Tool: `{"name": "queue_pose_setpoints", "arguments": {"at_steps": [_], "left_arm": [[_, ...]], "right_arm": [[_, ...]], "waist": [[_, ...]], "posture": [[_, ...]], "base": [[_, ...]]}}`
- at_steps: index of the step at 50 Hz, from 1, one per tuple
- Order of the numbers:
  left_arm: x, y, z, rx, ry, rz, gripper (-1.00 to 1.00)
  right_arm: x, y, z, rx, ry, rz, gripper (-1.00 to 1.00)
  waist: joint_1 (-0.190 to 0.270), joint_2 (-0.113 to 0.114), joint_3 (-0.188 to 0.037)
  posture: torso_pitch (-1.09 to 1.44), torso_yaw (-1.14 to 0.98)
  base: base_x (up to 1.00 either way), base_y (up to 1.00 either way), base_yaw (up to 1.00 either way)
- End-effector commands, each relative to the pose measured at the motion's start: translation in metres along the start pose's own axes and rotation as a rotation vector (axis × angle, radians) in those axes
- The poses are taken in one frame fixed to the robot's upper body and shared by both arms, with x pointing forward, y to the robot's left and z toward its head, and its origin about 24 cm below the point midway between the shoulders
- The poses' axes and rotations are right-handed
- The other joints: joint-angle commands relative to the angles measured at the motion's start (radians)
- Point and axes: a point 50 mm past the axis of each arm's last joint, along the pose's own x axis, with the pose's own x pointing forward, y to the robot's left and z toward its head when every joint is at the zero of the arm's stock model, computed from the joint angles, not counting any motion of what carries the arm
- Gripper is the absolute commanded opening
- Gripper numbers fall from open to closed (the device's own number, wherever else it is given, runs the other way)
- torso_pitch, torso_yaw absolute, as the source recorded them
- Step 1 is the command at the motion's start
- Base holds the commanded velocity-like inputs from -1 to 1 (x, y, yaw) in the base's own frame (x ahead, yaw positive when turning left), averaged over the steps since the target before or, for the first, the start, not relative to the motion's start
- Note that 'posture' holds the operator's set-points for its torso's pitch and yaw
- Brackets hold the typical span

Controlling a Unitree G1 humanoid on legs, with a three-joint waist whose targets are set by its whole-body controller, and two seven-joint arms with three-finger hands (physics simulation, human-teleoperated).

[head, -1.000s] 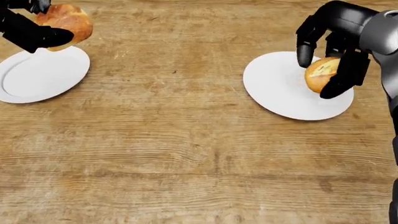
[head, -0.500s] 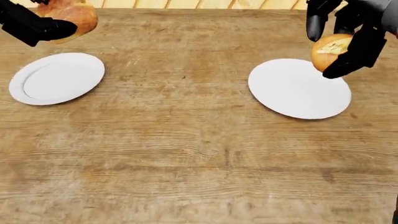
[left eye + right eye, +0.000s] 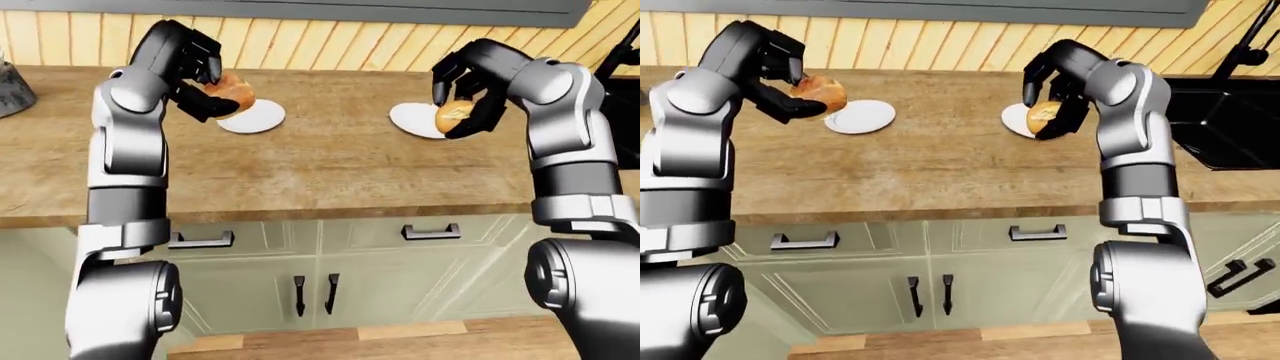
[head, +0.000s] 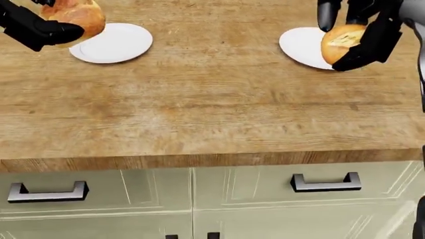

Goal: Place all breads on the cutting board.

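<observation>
My left hand point(image 4: 48, 24) is shut on a golden bread roll point(image 4: 78, 16) and holds it above the wooden counter, just left of a white plate point(image 4: 114, 44). My right hand point(image 4: 355, 31) is shut on a second bread roll point(image 4: 339, 42) and holds it above the right edge of another white plate point(image 4: 300, 46). Both plates are bare. Both arms also show in the left-eye view, with the left roll point(image 3: 232, 91) and the right roll point(image 3: 453, 115) lifted. No cutting board shows in any view.
The wooden counter point(image 4: 199, 99) ends at an edge above pale green cabinet doors with dark handles point(image 4: 325, 183). A black sink point(image 3: 1230, 120) lies at the right in the right-eye view. A grey object point(image 3: 12, 90) stands at the far left of the counter.
The camera has pulled away and tilted, so the counter edge and cabinets now show. My right hand has lifted its roll off the plate and holds it higher.
</observation>
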Motion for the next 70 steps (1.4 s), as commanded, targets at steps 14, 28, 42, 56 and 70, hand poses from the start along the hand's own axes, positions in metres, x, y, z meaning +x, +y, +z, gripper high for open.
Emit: {"name": "queue_pose_setpoints", "arguments": {"at_steps": [14, 28, 42, 56, 70], "left_arm": [[-0.002, 0.008, 0.023, 0.015, -0.1, 0.044, -1.0], [-0.003, 0.006, 0.022, 0.014, -0.102, 0.042, -1.0], [-0.004, 0.007, 0.021, 0.014, -0.101, 0.042, -1.0], [-0.004, 0.008, 0.025, 0.014, -0.108, 0.043, -1.0], [-0.005, 0.01, 0.027, 0.015, -0.111, 0.046, -1.0]], "right_arm": [[-0.007, -0.02, 0.01, -0.014, -0.049, -0.095, -1.0], [-0.006, -0.02, 0.014, -0.012, -0.07, -0.107, -1.0], [-0.006, -0.021, 0.017, -0.004, -0.089, -0.118, -1.0], [-0.007, -0.024, 0.019, 0.006, -0.099, -0.122, -1.0], [-0.008, -0.026, 0.019, 0.01, -0.104, -0.13, -1.0]], "waist": [[0.0, -0.035, 0.025], [-0.014, 0.035, 0.004], [-0.047, -0.02, 0.026], [-0.085, -0.076, -0.034], [-0.105, 0.055, 0.004]], "posture": [[0.0, 0.0], [0.0, 0.0], [0.0, 0.0], [0.0, 0.0], [0.0, 0.0]], "base": [[0.11, -1.0, 0.0], [0.49, -0.99, 0.0], [0.68, -0.71, 0.0], [0.56, -0.68, 0.0], [0.0, -0.83, 0.0]]}}
